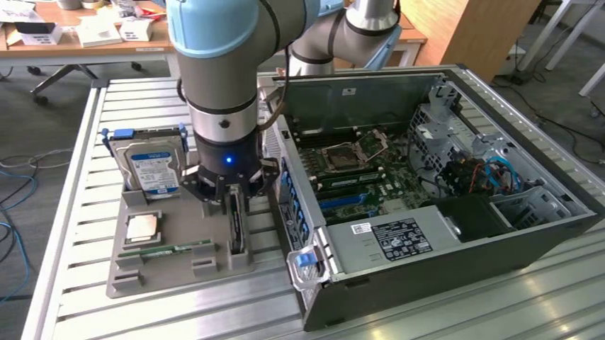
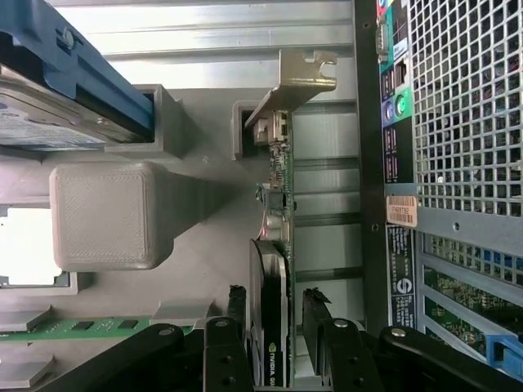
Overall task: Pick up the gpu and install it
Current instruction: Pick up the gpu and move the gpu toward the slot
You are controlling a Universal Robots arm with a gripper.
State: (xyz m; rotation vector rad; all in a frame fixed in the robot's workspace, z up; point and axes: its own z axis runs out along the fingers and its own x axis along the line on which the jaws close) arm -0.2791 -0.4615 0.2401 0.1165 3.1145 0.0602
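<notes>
The gpu (image 1: 236, 228) stands on its edge in a slot of the grey holder (image 1: 170, 265) beside the open computer case (image 1: 444, 234). It is a thin dark card on a green board. In the wrist view the gpu (image 2: 274, 204) runs lengthwise, with its silvery bracket (image 2: 298, 82) at the far end. My gripper (image 1: 234, 202) is lowered right over the card. The gripper (image 2: 274, 314) is open, one black finger (image 2: 237, 300) on each side of the card, with a small gap showing on the case side. The card rests in its slot.
The holder also carries a blue-labelled hard drive (image 1: 151, 168) standing upright, a square processor (image 1: 144, 227) and a green RAM stick (image 1: 168, 249). The case's motherboard (image 1: 364, 177) lies exposed. The case wall (image 2: 458, 122) runs close alongside the card.
</notes>
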